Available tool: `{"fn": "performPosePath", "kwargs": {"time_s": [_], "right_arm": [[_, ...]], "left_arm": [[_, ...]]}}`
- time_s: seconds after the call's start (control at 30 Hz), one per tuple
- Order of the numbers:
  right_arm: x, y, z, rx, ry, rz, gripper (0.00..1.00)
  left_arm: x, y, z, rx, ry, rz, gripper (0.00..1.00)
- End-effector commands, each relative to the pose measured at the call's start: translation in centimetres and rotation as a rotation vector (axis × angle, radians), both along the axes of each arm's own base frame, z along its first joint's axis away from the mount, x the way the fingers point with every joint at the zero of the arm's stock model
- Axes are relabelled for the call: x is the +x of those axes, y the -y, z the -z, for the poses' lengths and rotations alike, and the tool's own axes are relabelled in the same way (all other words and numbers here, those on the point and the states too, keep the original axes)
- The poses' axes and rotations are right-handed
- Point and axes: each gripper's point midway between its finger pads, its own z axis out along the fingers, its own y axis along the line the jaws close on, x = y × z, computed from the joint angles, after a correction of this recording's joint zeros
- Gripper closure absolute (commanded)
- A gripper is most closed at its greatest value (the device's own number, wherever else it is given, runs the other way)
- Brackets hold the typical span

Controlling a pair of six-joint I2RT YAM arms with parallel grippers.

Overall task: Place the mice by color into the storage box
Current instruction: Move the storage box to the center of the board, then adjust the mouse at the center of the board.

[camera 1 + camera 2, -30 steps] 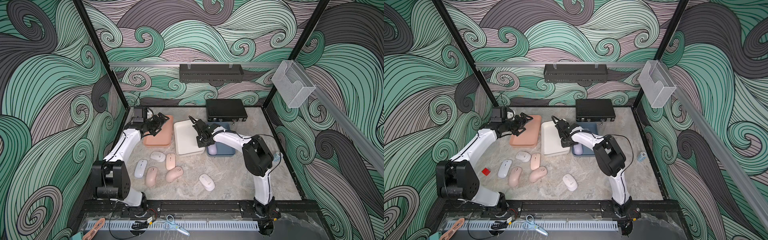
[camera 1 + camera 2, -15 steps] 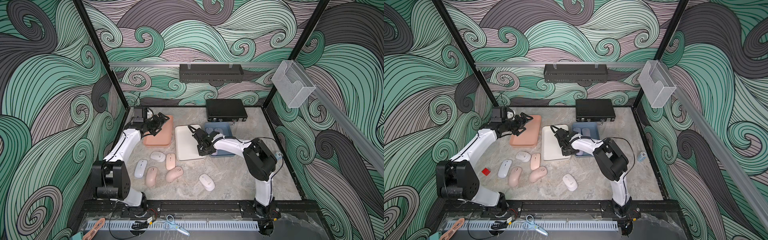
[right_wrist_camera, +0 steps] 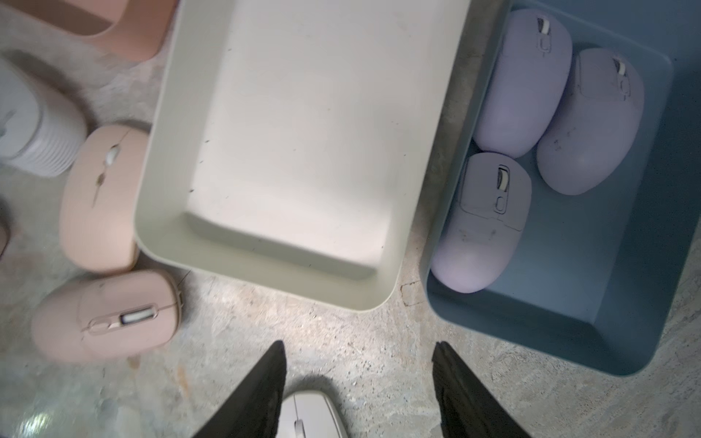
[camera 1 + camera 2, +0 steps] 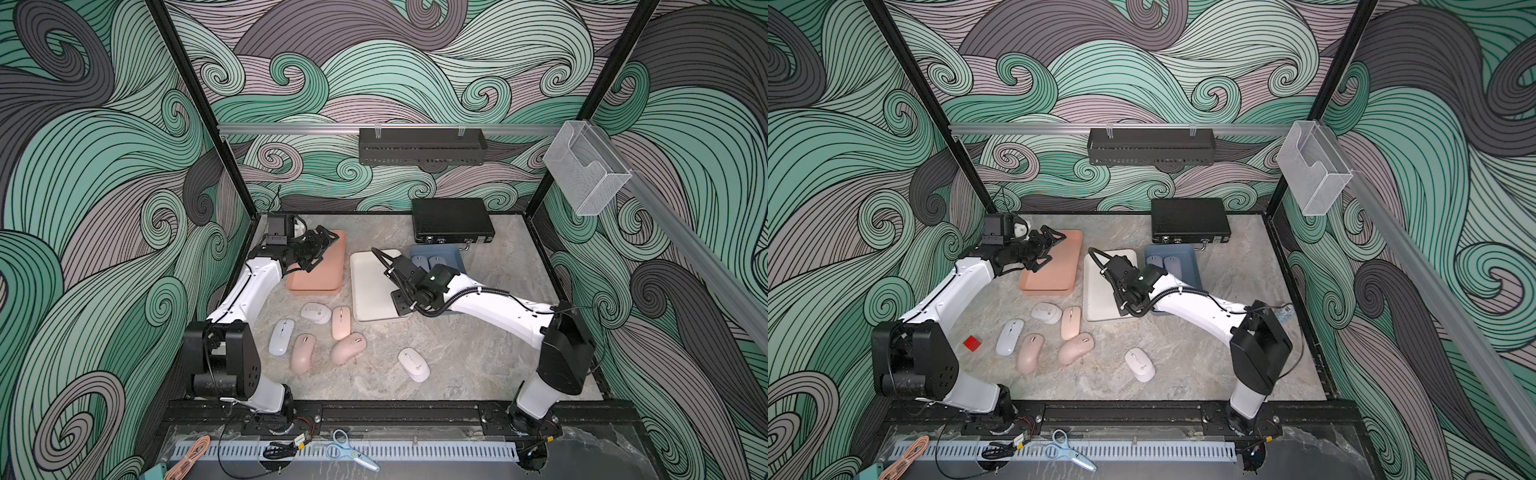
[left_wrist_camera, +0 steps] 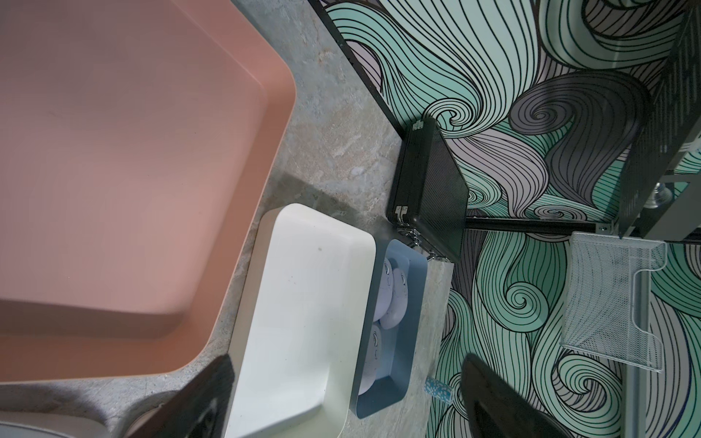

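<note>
**Containers**
- Blue box (image 3: 591,341) — three lavender mice (image 3: 521,79): two lie side by side and the third touches their rear ends, all on the side nearest the cream box.
- Cream box (image 3: 265,278) — floor bare.
- Pink box (image 5: 113,151) — floor bare.

**Loose on the worktop (image 4: 478,365)**
- Three pink mice (image 4: 348,348) and two whitish mice (image 4: 316,312) lie in one cluster.
- A lone whitish mouse (image 4: 413,365) lies apart from the cluster.

**Right fingers (image 3: 261,390)**
- They are spread, with nothing between them, above the near right corner of the cream box.
- The cream box lies ahead of the tips.
- The lavender mice are to their right, apart from them.
- The pink mice are to their left.
- The lone whitish mouse lies behind the tips. In the right wrist view it shows between the two fingers, untouched.

**Left fingers (image 5: 210,398)**
- They are spread wide and hold nothing, over the right part of the pink box.
- The cluster is well apart from them, back toward the arm's base.

**Arms**
- The right arm (image 4: 494,309) is low, with its elbow beside the base. The forearm reaches forward-left and the wrist is tipped down.
- The left arm (image 4: 257,282) is stretched toward the back wall, with its wrist turned so the fingers point across the pink box.
</note>
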Motion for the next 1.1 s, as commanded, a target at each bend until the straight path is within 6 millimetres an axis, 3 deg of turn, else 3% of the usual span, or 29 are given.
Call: {"fn": "performPosePath", "kwargs": {"time_s": [0.0, 0.17, 0.27, 0.33, 0.4, 0.53, 0.67, 0.73, 0.93, 1.07], "right_arm": [[-4.4, 2.2, 1.8, -0.12, -0.081, -0.102, 0.3], [-8.9, 2.6, 2.3, -0.078, -0.133, -0.154, 0.26], [-10.4, 0.4, 2.3, -0.029, -0.108, -0.256, 0.24], [-9.9, -0.7, 2.4, -0.034, -0.103, -0.236, 0.24], [-8.6, -1.8, 2.5, -0.058, -0.069, -0.166, 0.25], [-5.4, -7.4, 2.1, -0.062, 0.058, -0.109, 0.23], [-3.7, -12.4, 3.6, -0.076, 0.123, -0.11, 0.19], [-3.4, -14.5, 4.5, -0.087, 0.135, -0.126, 0.19], [-2.8, -17.0, 6.1, -0.163, 0.196, -0.155, 0.17], [-3.4, -17.4, 7.2, -0.232, 0.223, -0.178, 0.17]], "left_arm": [[-0.2, 0.0, -1.1, 0.014, 0.022, 0.009, 0.08], [-0.4, 1.5, -0.3, -0.003, -0.009, 0.044, 0.08], [-0.3, 1.7, -0.5, -0.026, -0.016, 0.047, 0.08], [-0.2, 0.0, -0.7, 0.014, -0.025, 0.005, 0.07], [-0.5, -2.9, -0.6, 0.114, -0.046, -0.086, 0.07], [-1.0, -8.2, -2.0, 0.259, -0.017, -0.241, 0.04], [-2.7, -15.0, -3.8, 0.445, -0.013, -0.406, 0.02], [-3.1, -17.1, -4.3, 0.426, -0.024, -0.453, 0.02], [-3.7, -20.0, -4.1, 0.386, -0.032, -0.538, 0.02], [-2.9, -19.5, -3.9, 0.269, -0.036, -0.488, 0.04]]}}
